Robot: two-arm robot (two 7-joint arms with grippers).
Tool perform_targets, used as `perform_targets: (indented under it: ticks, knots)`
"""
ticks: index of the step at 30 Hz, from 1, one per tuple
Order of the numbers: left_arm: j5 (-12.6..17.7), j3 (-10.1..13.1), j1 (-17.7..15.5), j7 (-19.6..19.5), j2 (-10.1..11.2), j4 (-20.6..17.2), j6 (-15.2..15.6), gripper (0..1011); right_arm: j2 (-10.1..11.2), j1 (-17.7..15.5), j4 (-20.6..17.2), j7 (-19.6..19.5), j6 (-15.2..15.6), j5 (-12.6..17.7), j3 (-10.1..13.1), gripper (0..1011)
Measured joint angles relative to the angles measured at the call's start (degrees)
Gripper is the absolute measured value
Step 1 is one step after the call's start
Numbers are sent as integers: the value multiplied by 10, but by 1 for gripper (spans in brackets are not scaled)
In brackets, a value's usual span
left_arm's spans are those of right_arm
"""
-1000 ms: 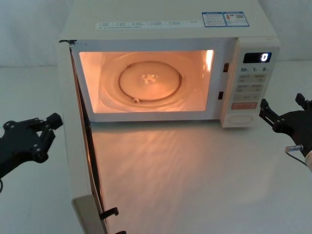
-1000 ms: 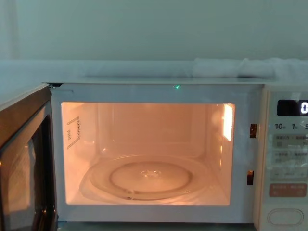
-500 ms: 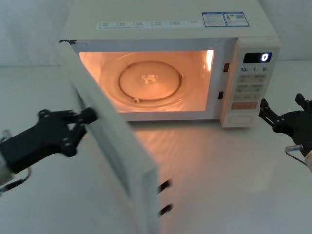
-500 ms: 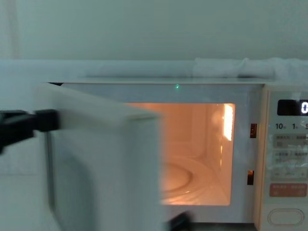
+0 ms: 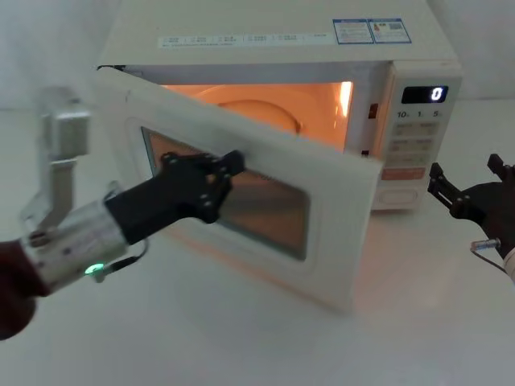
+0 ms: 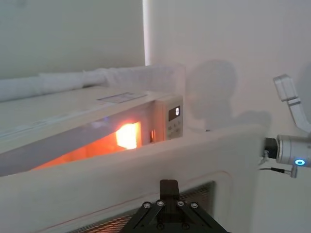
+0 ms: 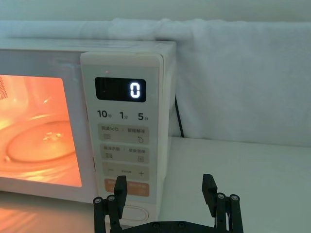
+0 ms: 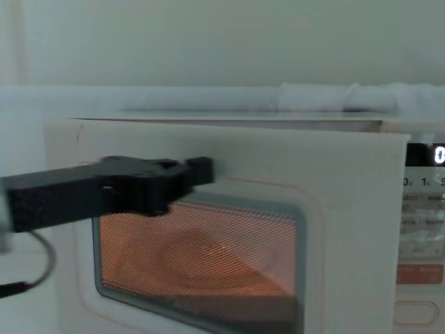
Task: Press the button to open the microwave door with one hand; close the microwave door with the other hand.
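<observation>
Left end effector [image 5: 221, 173] against half-open microwave door [image 5: 322, 221], right end effector [image 5: 471, 185] fingers spread, idle

- Setting reads as a robot test bench or lab, not a home kitchen.
- The microwave [image 5: 282, 104] stands alone on a plain white table [image 5: 386, 322].
- White cloth [image 7: 238, 73] is draped behind it as a backdrop, against a bare pale wall [image 8: 222, 42].
- Two robot arms flank the appliance, one carrying a green ring light [image 5: 94, 270].
</observation>
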Motion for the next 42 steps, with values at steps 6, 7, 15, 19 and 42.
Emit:
perform_targets:
  ticks: [6, 7, 15, 19, 42]
  knots:
    - [26, 51, -51, 18, -25, 30, 13, 0, 0, 0, 0, 0, 0, 0, 0, 1000]
    - [29, 56, -56, 20, -27, 33, 14, 0, 0, 0, 0, 0, 0, 0, 0, 1000]
    - [47, 95, -91, 57, -51, 50, 32, 0, 0, 0, 0, 0, 0, 0, 0, 1000]
    - [51, 105, -99, 82, -62, 54, 36, 0, 0, 0, 0, 0, 0, 0, 0, 1000]
    - [64, 123, -128, 144, -131, 85, 41, 0, 0, 0, 0, 0, 0, 0, 0, 1000]
